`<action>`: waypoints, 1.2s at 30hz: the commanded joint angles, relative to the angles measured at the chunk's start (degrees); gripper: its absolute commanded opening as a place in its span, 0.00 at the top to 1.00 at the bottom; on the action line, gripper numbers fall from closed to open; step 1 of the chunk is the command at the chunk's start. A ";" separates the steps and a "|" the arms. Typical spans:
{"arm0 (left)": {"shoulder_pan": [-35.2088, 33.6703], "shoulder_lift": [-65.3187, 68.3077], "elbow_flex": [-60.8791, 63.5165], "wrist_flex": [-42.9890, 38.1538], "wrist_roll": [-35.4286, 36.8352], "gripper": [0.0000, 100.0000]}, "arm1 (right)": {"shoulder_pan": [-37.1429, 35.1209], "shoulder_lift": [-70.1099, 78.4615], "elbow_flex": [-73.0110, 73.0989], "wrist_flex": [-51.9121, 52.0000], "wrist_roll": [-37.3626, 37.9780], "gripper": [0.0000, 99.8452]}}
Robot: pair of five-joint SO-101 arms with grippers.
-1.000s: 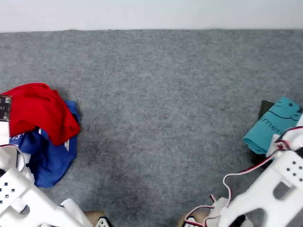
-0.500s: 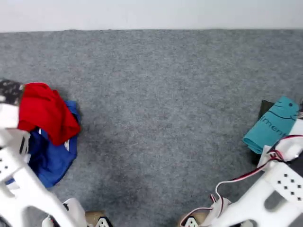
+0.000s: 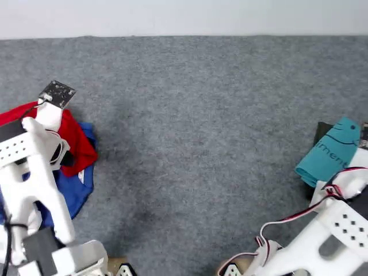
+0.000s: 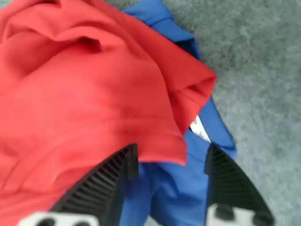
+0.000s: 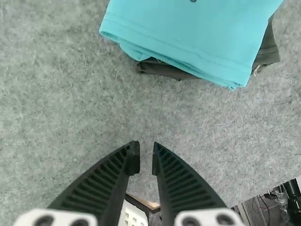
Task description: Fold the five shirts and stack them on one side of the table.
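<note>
Red cloth at the left edge of the high view: a crumpled red shirt [image 3: 77, 144] heaped over a blue shirt [image 3: 72, 192], both on the grey felt counter [image 3: 201, 126]. Directly above that heap, the white left arm, bent forward from the lower left corner of the frame. Seen from its wrist, the left end effector [image 4: 171, 155] with fingers set wide apart, clamped on nothing, straddling the red shirt's loose hem and the blue cloth beneath. Contact with the fabric impossible to judge. A small white label [image 4: 200, 129] on the blue shirt, just beside that hem. At the right edge of the high view, a folded teal shirt [image 3: 332, 150] lying on a dark shirt [image 3: 321, 131], dark edges peeking out from under the teal. Right arm in the lower right corner, just beside that stack. Right end effector [image 5: 145, 151] with fingers drawn almost together, only a thin slit between them, gripping nothing, poised over bare grey felt near the stack but apart from it. A wide stretch of counter between the two piles.
</note>
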 commanded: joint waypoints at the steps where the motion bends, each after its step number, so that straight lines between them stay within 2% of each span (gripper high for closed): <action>1: 0.44 2.11 -2.68 -3.96 2.55 0.79 | -0.57 -1.10 -0.44 0.66 -0.35 0.94; 6: 0.53 6.59 -2.33 -9.23 4.92 0.84 | -0.57 -1.10 -0.44 2.51 -0.53 0.94; 10: 1.93 12.13 -2.68 -12.31 4.92 0.93 | -0.57 -1.10 -0.44 2.86 -0.53 0.94; 12: 3.34 13.10 -3.65 -11.96 4.84 0.99 | -0.57 -1.10 -0.44 2.86 -0.62 0.94; 14: 4.04 12.31 -5.67 -9.58 5.19 0.99 | -0.57 -1.10 -0.44 2.77 -0.62 0.94; 20: 8.97 3.69 -14.20 -5.98 14.68 0.99 | -0.57 -1.10 -0.53 2.68 -0.62 0.94; 27: 21.36 -5.36 -23.78 -4.75 24.44 0.99 | -0.57 -1.19 -0.53 2.77 -0.62 0.94; 36: 42.64 -6.42 -36.79 -4.84 30.51 0.99 | -0.31 -1.19 -0.53 2.95 -0.62 0.94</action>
